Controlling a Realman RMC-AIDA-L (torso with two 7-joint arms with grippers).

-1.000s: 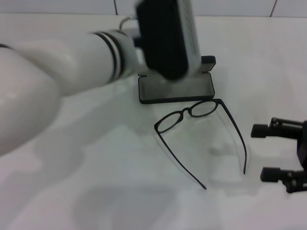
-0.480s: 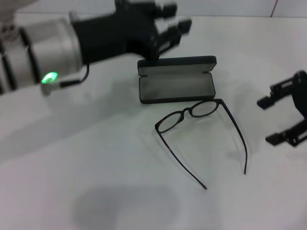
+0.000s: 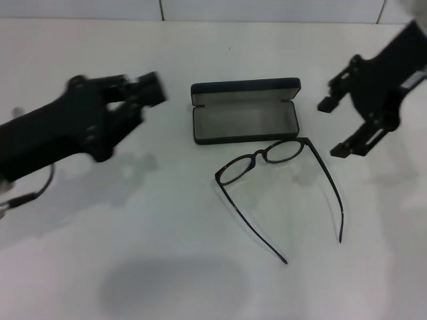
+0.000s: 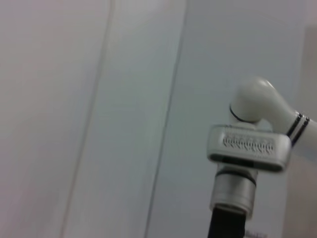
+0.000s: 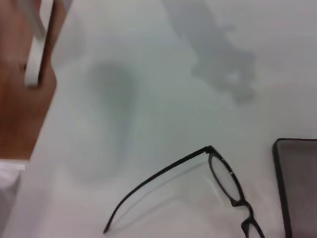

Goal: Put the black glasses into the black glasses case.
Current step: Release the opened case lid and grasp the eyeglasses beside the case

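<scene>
Just below-left of the right gripper [image 3: 341,127] — fingers spread, empty — lie the black glasses [image 3: 283,180].

white table [image 3: 133,267] — open black glasses case [image 3: 245,119] | black glasses [image 3: 280,187], seemingly unfolded

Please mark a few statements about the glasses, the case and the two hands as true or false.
1. The black glasses case lies open, grey lining showing. True.
2. The black glasses are inside the case. False: they lie on the white table in front of it.
3. The temple arms are unfolded. True.
4. The right hand grips the glasses. False: it is open and apart from them.
5. The left hand hovers left of the case, holding nothing. True.
</scene>
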